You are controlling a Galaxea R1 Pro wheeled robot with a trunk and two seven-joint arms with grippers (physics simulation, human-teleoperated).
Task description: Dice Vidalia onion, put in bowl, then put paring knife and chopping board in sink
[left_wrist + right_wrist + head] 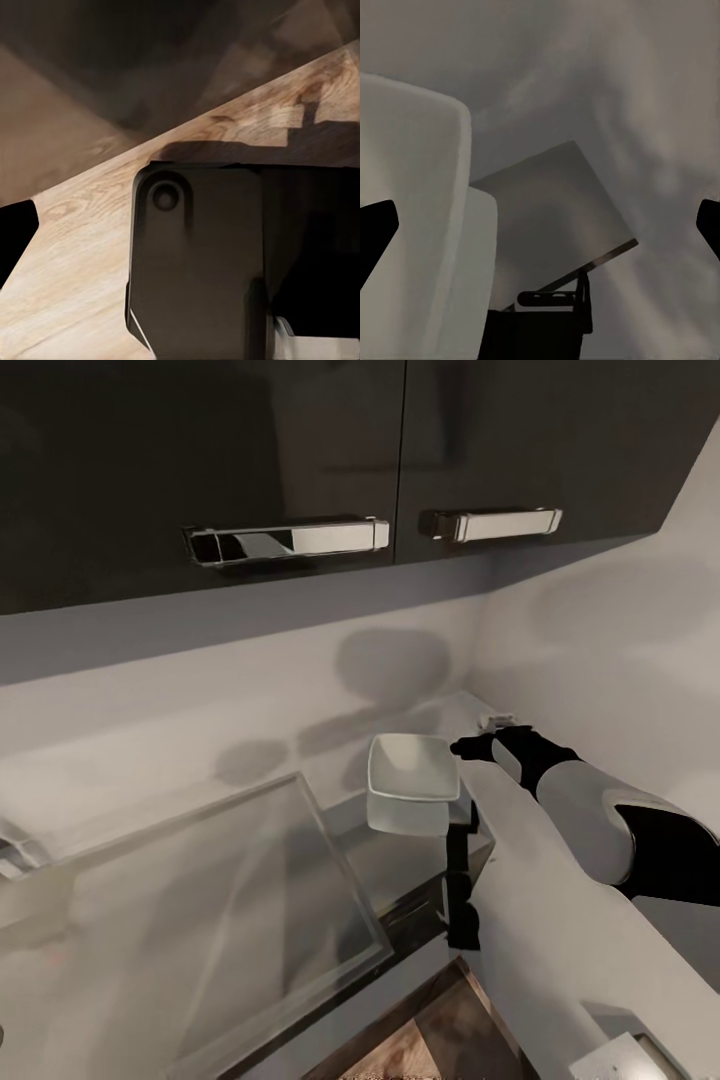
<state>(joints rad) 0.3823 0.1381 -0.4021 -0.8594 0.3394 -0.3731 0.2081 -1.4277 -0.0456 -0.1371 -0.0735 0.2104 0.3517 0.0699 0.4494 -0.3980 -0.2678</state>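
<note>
The white squarish bowl sits on the grey countertop in the corner by the wall. My right gripper hovers at the bowl's right rim. In the right wrist view it is open, with the bowl close to one finger. The steel sink lies left of the bowl, and what shows of its basin holds nothing. The left wrist view has one dark fingertip at the picture's edge, over wooden floor and a dark robot part. The onion, chopping board and paring knife are out of view.
Dark upper cabinets with chrome handles hang above the counter. The side wall closes the corner on the right. The dark upright shape below and right of the bowl is part of my right gripper. Wooden floor lies beneath.
</note>
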